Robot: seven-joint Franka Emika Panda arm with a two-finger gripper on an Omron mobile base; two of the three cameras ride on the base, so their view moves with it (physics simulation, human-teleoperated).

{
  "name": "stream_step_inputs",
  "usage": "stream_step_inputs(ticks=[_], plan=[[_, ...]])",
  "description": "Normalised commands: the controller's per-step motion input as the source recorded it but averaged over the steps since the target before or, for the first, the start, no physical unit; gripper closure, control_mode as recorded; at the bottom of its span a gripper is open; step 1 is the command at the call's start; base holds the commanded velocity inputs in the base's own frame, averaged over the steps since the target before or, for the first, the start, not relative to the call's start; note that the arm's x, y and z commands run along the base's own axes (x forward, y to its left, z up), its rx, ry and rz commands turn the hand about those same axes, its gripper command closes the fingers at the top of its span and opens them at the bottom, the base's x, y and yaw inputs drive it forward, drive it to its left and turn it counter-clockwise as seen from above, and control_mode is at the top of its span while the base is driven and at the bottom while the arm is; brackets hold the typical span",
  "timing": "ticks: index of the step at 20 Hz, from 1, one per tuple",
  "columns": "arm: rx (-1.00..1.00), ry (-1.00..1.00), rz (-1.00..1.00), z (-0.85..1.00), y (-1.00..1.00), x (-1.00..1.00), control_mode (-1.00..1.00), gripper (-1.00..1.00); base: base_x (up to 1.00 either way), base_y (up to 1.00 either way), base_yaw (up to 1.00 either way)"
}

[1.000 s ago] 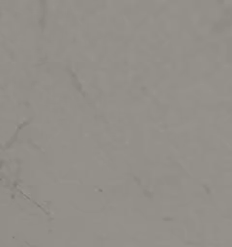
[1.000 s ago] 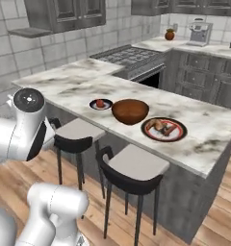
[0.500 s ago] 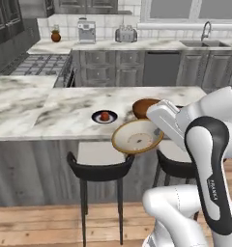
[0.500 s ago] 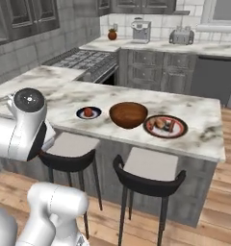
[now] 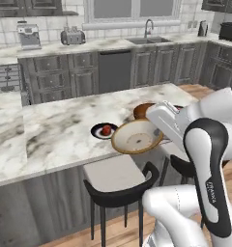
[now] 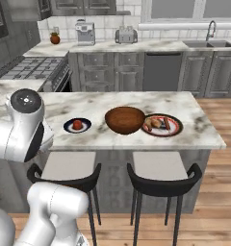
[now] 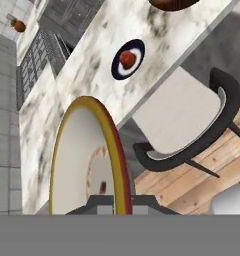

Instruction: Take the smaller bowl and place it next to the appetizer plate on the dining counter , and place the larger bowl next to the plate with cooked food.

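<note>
The small shallow cream-white bowl with a tan rim [image 5: 136,137] is clenched at its rim in the tool [image 7: 114,200], held tilted in the air just off the front edge of the long marble-topped island surface [image 5: 55,130], above the grey-cushioned dark stool [image 5: 119,176]. In the hand view the bowl [image 7: 87,160] stands on edge between the fingertips, its pale speckled inside turned to the left of that view.

On the surface, the small round dark-rimmed plate with one red item [image 6: 77,125] lies near the front edge, toward the left end as seen from the right base view. Just to its right sits the large deep reddish-brown glossy bowl [image 6: 125,119], and beside that, touching or nearly so, the larger black-rimmed plate with brown cooked pieces [image 6: 161,125], nearer the right end. In the left base view the held bowl hangs just beside the small plate [image 5: 104,130], and the brown bowl [image 5: 143,110] peeks out behind the white arm.
</note>
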Motion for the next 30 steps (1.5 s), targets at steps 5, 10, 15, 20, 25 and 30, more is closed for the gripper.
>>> stream_step_inputs(ticks=[5,10,15,20,25,30], plan=[[0.0,0.0,-0.48,-0.47,0.59,0.79,-1.0,1.0,0.0,0.0,0.0],[0.0,0.0,-0.47,-0.56,0.85,0.39,-1.0,1.0,0.0,0.0,0.0],[0.02,0.0,-0.45,-0.53,0.63,0.6,-1.0,1.0,0.0,0.0,0.0],[0.12,0.01,-0.31,-0.45,0.48,0.87,-1.0,1.0,0.0,0.0,0.0],[0.16,0.02,-0.16,-0.34,0.55,0.49,-1.0,1.0,0.0,0.0,0.0],[0.15,0.01,-0.11,-0.15,0.39,0.48,-1.0,1.0,0.0,0.0,0.0]])
